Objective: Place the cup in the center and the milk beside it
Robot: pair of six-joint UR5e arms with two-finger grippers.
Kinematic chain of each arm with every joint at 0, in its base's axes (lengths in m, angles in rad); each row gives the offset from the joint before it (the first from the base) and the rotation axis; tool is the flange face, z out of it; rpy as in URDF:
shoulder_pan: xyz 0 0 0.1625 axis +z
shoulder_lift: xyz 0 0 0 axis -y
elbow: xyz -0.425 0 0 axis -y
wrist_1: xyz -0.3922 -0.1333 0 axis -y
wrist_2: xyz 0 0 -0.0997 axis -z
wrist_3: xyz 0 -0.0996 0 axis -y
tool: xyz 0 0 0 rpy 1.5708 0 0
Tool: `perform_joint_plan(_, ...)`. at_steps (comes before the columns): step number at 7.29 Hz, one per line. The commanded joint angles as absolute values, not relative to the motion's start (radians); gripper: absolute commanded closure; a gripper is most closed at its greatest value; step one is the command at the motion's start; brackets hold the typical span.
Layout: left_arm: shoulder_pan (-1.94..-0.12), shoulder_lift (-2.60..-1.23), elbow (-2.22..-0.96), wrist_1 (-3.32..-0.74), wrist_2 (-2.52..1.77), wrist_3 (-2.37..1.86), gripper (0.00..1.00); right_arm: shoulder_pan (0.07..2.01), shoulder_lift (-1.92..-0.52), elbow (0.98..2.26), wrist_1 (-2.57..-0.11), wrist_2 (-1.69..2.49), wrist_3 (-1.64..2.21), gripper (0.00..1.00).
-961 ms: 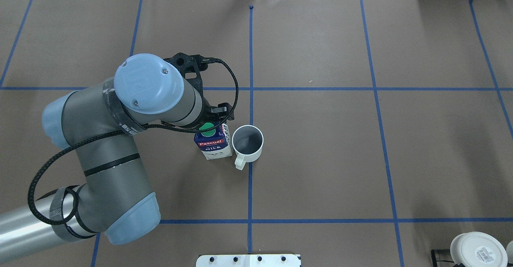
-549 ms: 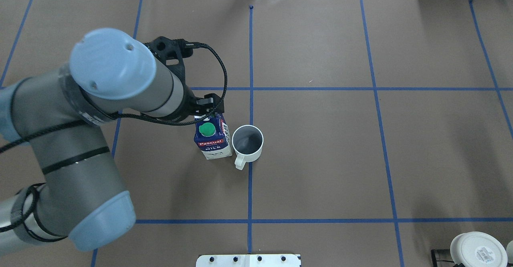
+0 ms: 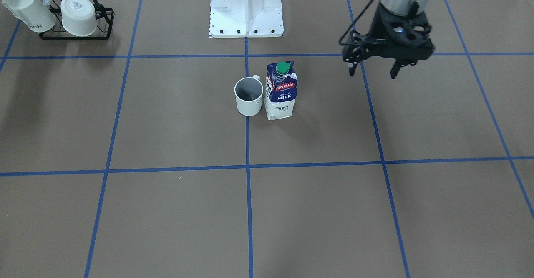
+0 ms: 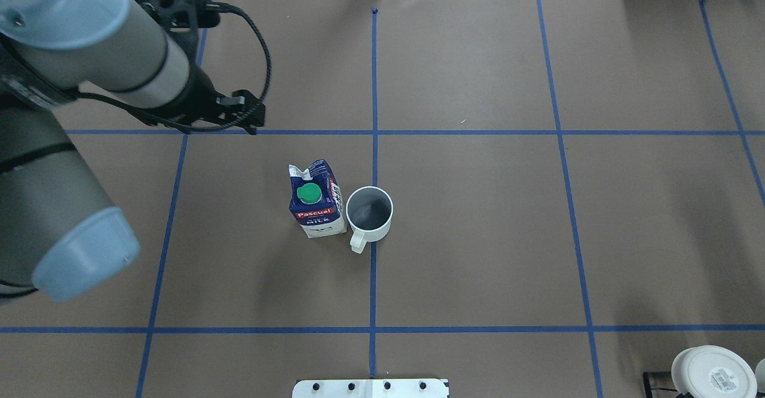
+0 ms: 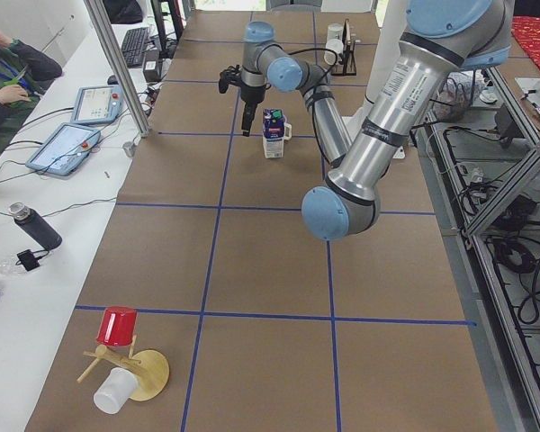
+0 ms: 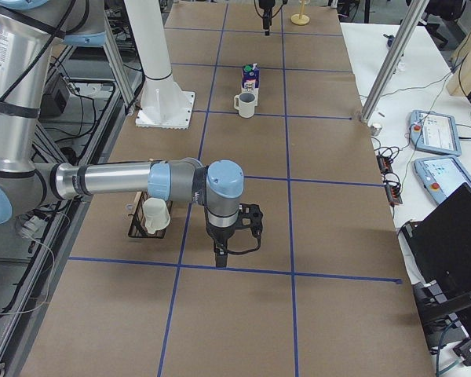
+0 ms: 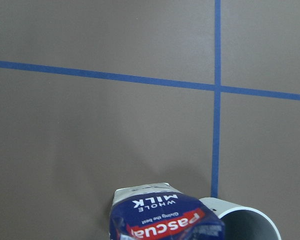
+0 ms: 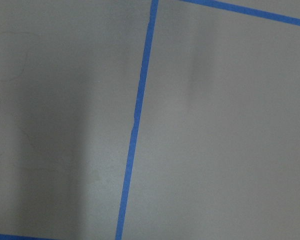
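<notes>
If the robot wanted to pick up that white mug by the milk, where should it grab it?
Probably the rim of the mug, from straight above, on the side away from the milk carton. The mug stands upright and open, so one jaw could go inside the wall and one outside. The carton crowds its other side, leaving little room there.

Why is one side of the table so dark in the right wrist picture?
Right wrist view: a soft shadow falls on the left of the table, and the blue tape looks slightly fuzzy. Left wrist view: the milk carton is cut off at the bottom edge.
</notes>
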State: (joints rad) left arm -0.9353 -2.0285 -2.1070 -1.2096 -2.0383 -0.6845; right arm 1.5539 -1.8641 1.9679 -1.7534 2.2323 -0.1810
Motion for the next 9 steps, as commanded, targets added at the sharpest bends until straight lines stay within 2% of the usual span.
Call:
perform_joint_plan(1, -1.181, -1.846, -2.06, -1.213, -2.141, -0.209, 0.02, 1.554, -1.864, 1.965, -1.753, 2.253, -0.183, 0.0)
perform_joint_plan(3, -1.477, -1.741, -1.868, -1.218, -2.279, 0.197, 0.02, 1.554, -1.861, 1.965, -1.753, 2.253, -0.183, 0.0)
perform_joint_plan(5, -1.633, -1.648, -1.726, -1.317, -2.29, 0.293, 0.02, 1.554, -1.807, 1.944, -1.752, 2.25, -0.179, 0.0)
perform_joint_plan(6, -1.682, -1.587, -1.715, -1.41, -2.296, 0.29, 0.02, 1.554, -1.74, 1.887, -1.752, 2.25, -0.183, 0.0)
perform_joint_plan(8, -1.689, -1.559, -1.718, -1.428, -2.296, 0.284, 0.02, 1.554, -1.587, 1.737, -1.752, 2.252, -0.19, 0.0)
perform_joint_plan(9, -1.687, -1.548, -1.72, -1.431, -2.299, 0.287, 0.02, 1.554, -1.554, 1.699, -1.752, 2.252, -0.19, 0.0)
